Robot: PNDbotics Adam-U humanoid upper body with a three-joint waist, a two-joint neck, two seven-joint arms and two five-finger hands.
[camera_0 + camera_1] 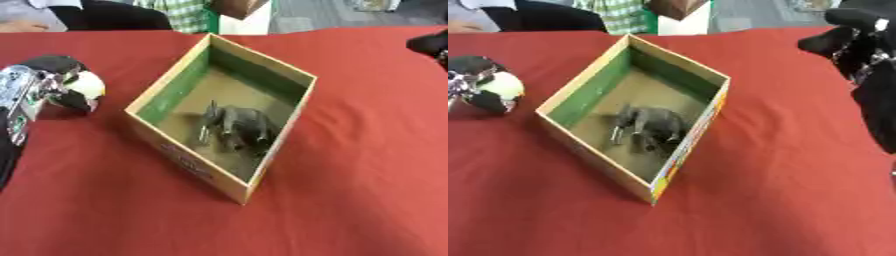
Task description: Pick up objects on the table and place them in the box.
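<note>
Elephant (236, 126) in box (166, 92), head toward left hand (31, 85)

The left hand (26, 95) is cut off by the picture's edge, left of the box (175, 90); its fingers are blurred against the ball (83, 87). The right hand (859, 45) is cropped, its fingers unreadable

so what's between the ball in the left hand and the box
Only bare red tablecloth lies between the pale ball in the left hand and the box, clearest in the left eye view.
</note>
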